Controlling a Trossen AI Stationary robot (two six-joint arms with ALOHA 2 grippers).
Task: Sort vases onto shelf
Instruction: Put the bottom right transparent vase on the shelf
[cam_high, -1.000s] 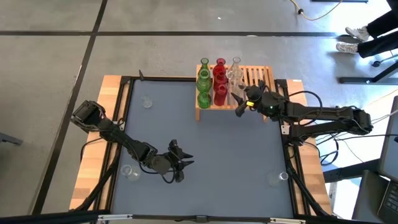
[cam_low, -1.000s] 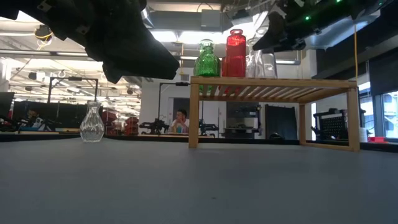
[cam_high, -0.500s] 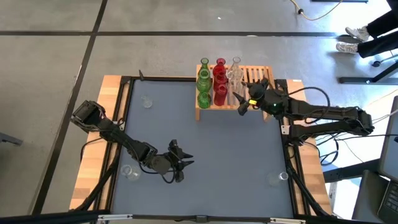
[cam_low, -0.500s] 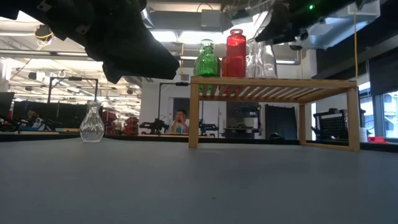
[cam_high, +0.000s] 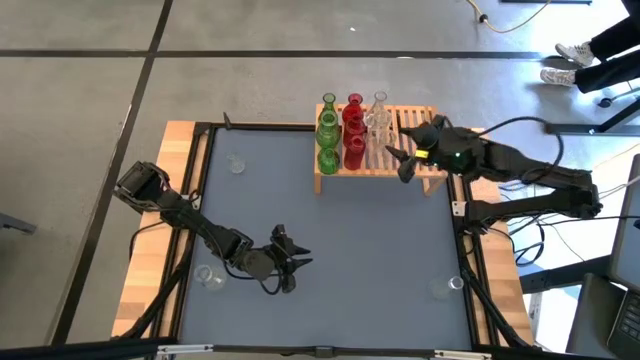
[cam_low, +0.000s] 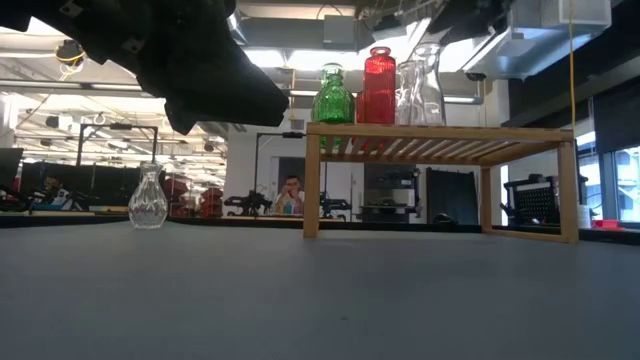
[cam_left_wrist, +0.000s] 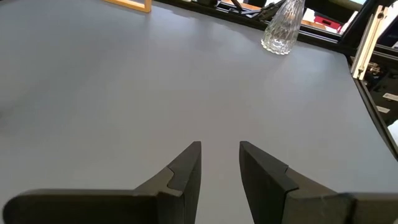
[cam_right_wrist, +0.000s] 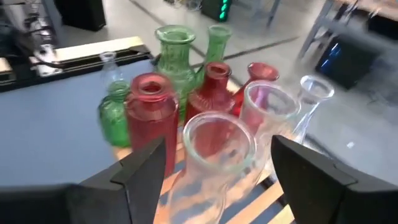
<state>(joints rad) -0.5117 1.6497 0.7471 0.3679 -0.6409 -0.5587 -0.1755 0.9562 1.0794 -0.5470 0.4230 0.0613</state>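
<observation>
While the right hand (cam_right_wrist: 214, 180) hovers wide open and empty over the clear vase (cam_right_wrist: 214, 155) standing on the shelf (cam_high: 420, 122), it should probably lift straight clear, avoiding the red vases (cam_right_wrist: 149, 118) beside it.

text: none readable | labels: none showing on the vases (cam_right_wrist: 214, 149) or the shelf (cam_high: 420, 125) | brands, numbers, signs: nothing legible in any view
</observation>
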